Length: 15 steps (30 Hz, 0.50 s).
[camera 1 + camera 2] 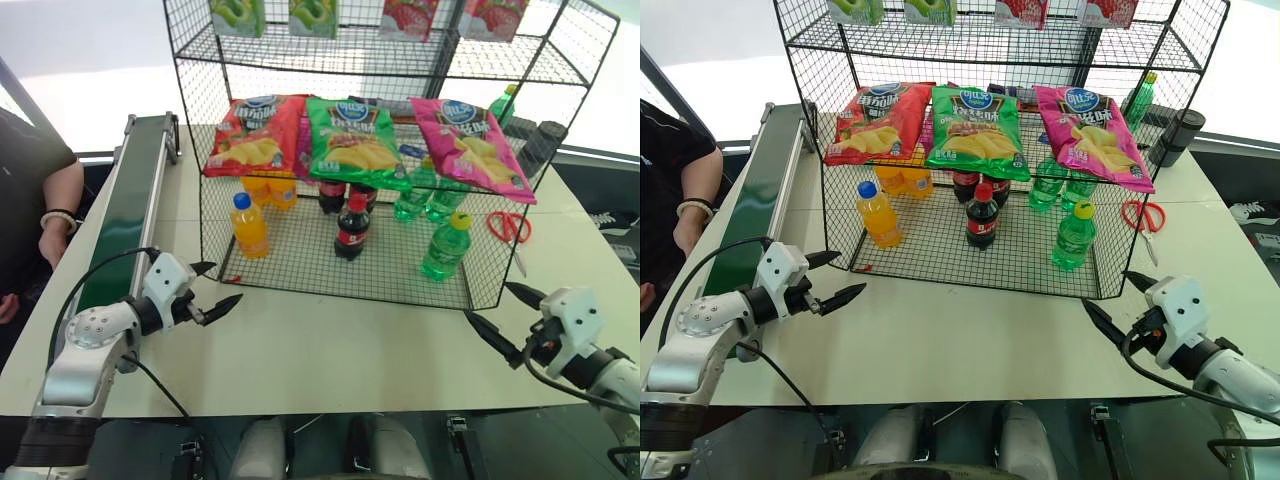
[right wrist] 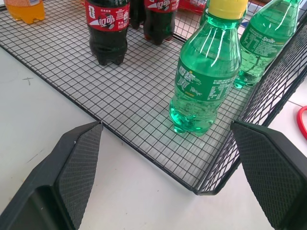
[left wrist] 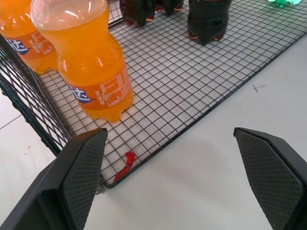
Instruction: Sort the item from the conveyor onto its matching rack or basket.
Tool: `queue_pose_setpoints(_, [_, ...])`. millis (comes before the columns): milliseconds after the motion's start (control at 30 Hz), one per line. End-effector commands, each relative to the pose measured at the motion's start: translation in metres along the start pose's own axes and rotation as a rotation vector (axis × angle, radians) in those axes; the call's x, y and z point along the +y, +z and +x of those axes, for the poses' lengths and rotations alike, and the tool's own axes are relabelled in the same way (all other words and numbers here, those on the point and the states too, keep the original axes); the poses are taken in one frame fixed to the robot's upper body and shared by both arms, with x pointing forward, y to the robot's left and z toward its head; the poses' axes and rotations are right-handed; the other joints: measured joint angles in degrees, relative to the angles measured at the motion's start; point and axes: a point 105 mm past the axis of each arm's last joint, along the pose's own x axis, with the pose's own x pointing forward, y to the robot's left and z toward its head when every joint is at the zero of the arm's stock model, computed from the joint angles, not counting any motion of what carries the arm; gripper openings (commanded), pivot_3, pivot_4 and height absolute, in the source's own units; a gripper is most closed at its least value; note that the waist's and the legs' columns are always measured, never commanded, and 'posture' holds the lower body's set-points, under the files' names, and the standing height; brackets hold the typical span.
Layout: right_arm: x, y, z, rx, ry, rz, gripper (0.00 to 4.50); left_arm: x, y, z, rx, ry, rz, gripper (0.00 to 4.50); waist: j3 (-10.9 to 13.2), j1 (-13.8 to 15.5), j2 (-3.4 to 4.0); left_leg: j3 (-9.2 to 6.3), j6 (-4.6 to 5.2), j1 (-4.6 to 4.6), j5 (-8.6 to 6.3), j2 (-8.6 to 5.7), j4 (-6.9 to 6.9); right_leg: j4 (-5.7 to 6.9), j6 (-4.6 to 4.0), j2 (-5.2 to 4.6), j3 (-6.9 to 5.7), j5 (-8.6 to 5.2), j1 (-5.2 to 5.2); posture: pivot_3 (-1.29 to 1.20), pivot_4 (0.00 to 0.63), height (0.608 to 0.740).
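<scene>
1. The green bottle [image 2: 206, 76] stands upright on the rack [image 1: 300, 285] bottom tier, front right corner — not on the conveyor [image 1: 125, 215].
2. Likely light, smooth, slippery, slightly squashy; I'd grip the labelled waist.
3. My right gripper [image 1: 508, 318] and left gripper [image 1: 210, 292] hover spread wide, empty — over the table [image 1: 330, 350].

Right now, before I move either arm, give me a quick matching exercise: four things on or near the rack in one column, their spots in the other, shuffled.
Things:
1. orange bottle
2. cola bottle
3. green bottle
4. scissors

Places:
A. bottom tier of the rack, right end
B. on the table, right of the rack
C. bottom tier, left end
D. bottom tier, front middle

Pairs: 1-C, 2-D, 3-A, 4-B
</scene>
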Motion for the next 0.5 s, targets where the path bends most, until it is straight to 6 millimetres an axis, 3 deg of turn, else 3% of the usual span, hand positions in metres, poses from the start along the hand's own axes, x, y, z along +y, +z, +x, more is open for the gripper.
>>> queue_pose_setpoints(33, [0.0015,0.0116,0.0006,-0.034,0.004,-0.03,4.44,0.0008,0.0102,-0.0007,-0.044,0.003,0.015,4.5,0.0,0.0,0.0,0.0,0.0,0.0,0.0,0.0,0.0,0.0,0.0,0.0,0.0,0.0,0.0,0.0,0.15,0.733])
queue_pose_setpoints(500, [0.0032,0.0145,0.008,-0.036,0.012,-0.026,4.44,-0.0005,0.0072,0.0002,-0.03,0.009,0.018,4.5,0.0,0.0,-0.02,0.0,0.0,0.0,0.0,0.0,0.0,0.0,0.0,0.01,0.0,0.0,0.0,0.0,0.15,0.733])
